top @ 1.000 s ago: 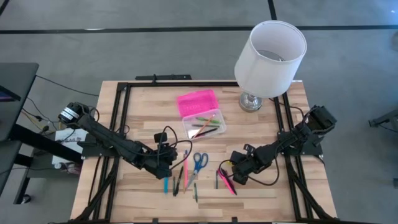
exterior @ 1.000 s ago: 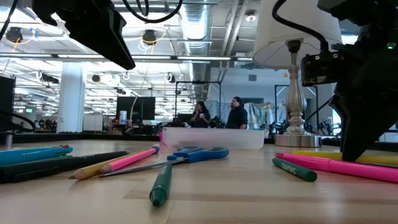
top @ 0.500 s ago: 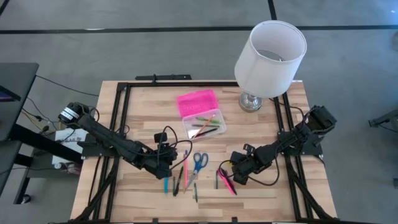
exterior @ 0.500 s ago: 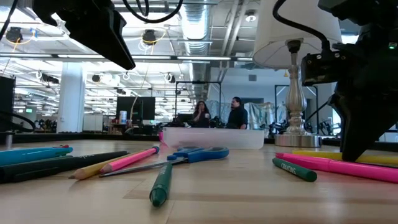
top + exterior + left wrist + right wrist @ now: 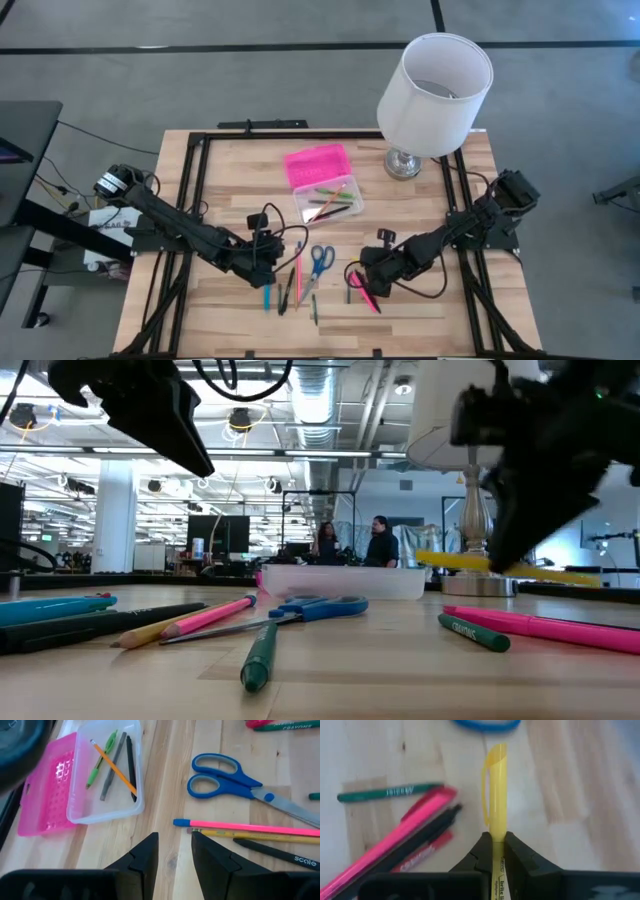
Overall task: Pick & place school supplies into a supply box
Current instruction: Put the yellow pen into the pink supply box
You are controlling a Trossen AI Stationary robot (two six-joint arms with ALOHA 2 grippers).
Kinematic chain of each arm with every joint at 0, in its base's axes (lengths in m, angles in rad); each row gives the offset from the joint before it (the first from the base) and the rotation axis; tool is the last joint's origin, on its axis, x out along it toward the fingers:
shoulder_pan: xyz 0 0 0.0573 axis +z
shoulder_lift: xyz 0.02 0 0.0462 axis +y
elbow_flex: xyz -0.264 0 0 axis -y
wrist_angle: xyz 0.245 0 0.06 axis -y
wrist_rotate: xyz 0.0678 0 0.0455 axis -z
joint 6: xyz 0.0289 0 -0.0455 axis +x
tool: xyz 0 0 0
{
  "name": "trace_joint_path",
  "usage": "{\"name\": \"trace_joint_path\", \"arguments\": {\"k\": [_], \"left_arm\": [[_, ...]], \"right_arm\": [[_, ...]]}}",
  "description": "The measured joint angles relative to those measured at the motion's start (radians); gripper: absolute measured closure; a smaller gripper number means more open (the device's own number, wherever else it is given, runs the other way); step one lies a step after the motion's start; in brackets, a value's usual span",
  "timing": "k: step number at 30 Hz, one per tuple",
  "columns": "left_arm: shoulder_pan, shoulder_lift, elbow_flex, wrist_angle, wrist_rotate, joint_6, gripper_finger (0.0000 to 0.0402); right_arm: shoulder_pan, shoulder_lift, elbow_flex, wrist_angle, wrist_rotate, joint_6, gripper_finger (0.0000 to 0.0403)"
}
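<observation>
Yellow pen (image 5: 494, 795) pinched in my right claw (image 5: 493, 839), lifted off the bench (image 5: 420, 310) near the scissors (image 5: 320, 260). My left claw (image 5: 173, 851) hovers spread beside the supply box (image 5: 327, 198).

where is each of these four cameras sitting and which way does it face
High view: above the table, facing down at a slant; shows both arms, the lamp and the supply box.
Low view: at tabletop height, facing level across the scissors into the room; arms hang from above.
Left wrist view: on the left arm, past the open left gripper toward box and scissors.
Right wrist view: on the right arm; the right gripper clamps a yellow highlighter.
Shared: the highlighter, also in the low view.
</observation>
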State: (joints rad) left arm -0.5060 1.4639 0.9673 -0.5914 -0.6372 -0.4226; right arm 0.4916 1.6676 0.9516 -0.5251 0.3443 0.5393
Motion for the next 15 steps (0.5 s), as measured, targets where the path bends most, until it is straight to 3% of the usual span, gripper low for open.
{"name": "trace_joint_path", "arguments": {"k": [8, 15], "left_arm": [[-0.008, 0.000, -0.048, -0.020, -0.001, -0.090, 0.0290], [-0.060, 0.000, -0.115, -0.020, -0.005, -0.202, 0.0290]], "right_arm": [[-0.105, -0.001, 0.087, 0.003, 0.104, -0.274, 0.0389], [-0.261, -0.002, 0.113, 0.096, 0.104, -0.494, 0.0387]]}}
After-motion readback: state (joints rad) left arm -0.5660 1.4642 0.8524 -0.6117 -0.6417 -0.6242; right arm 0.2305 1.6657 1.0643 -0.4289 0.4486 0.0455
